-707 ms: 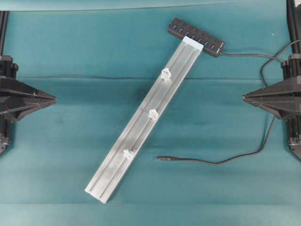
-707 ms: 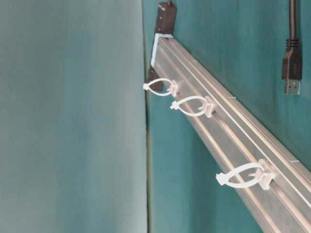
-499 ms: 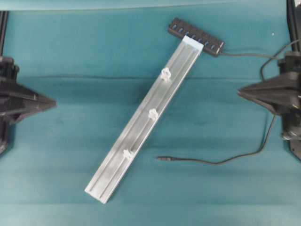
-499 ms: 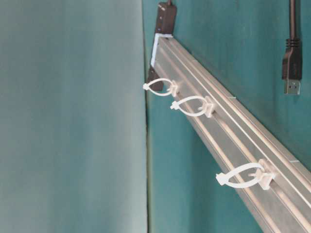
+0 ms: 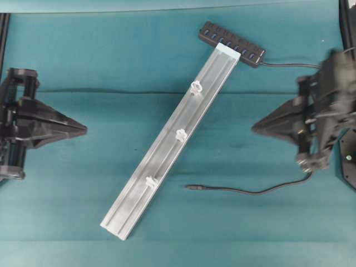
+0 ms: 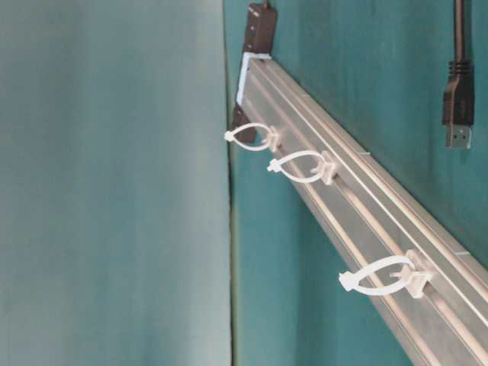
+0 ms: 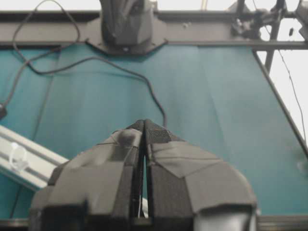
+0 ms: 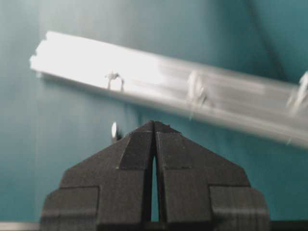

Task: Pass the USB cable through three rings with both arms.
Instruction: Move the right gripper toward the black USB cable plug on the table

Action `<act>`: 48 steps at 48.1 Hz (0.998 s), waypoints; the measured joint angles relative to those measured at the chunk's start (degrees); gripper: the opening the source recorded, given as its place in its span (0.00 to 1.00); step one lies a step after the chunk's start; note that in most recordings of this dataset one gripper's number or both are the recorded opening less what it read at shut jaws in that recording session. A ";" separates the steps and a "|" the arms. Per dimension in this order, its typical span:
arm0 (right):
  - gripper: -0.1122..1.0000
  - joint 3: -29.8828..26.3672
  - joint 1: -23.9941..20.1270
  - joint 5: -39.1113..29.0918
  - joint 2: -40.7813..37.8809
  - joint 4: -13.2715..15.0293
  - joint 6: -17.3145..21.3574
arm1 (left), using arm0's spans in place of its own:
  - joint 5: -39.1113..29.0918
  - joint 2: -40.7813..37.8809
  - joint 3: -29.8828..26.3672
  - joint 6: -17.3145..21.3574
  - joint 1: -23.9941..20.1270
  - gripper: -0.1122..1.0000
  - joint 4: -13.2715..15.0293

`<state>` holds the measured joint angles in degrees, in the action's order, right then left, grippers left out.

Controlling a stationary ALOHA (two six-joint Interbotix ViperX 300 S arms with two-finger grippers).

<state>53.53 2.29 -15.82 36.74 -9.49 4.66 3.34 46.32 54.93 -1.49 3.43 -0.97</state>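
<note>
The silver rail [image 5: 172, 142] lies diagonally across the teal mat, with three white rings [image 5: 196, 87] [image 5: 181, 134] [image 5: 150, 181] clipped along it. The black hub [image 5: 232, 43] sits at its far end. The USB cable [image 5: 250, 192] lies loose right of the rail, its plug [image 5: 190, 187] beside the lowest ring. My left gripper [image 5: 85, 129] is shut and empty, well left of the rail. On the right, my right gripper [image 5: 254, 129] is also shut and empty, above the cable. In the right wrist view the plug [image 8: 114, 131] shows just left of the shut gripper [image 8: 154, 124].
The table-level view shows the rings [image 6: 301, 166] standing upright from the rail [image 6: 366, 206], with the plug [image 6: 458, 114] off to one side. In the left wrist view the shut gripper [image 7: 144, 122] faces the right arm's base [image 7: 127, 24]; cable [image 7: 149, 91] snakes over the mat.
Both arms have swung in from the table's sides toward the rail. The right one moved further and shows blurred. Cable, rail and rings have not moved.
</note>
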 measured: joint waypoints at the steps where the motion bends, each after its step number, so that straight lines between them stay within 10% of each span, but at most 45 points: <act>1: 0.10 -0.88 -0.44 -1.23 -0.97 0.00 0.18 | 0.00 -0.18 -0.09 -0.09 0.00 0.09 0.00; 25: 0.14 -14.68 -3.25 -17.93 -23.29 0.53 0.44 | -0.09 -1.41 -0.35 0.18 -0.09 0.09 0.00; 41: 0.87 -17.31 -3.78 -23.82 -29.44 1.05 0.44 | -0.09 -1.32 -0.35 0.26 -0.18 0.09 -0.09; 48: 0.85 -18.28 -4.83 -25.31 -31.03 2.20 0.44 | -0.09 -1.32 -0.35 -0.18 -0.18 0.09 0.00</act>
<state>35.24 -2.55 -41.13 5.71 -7.29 5.10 3.25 45.00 54.58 -1.67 3.25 -0.97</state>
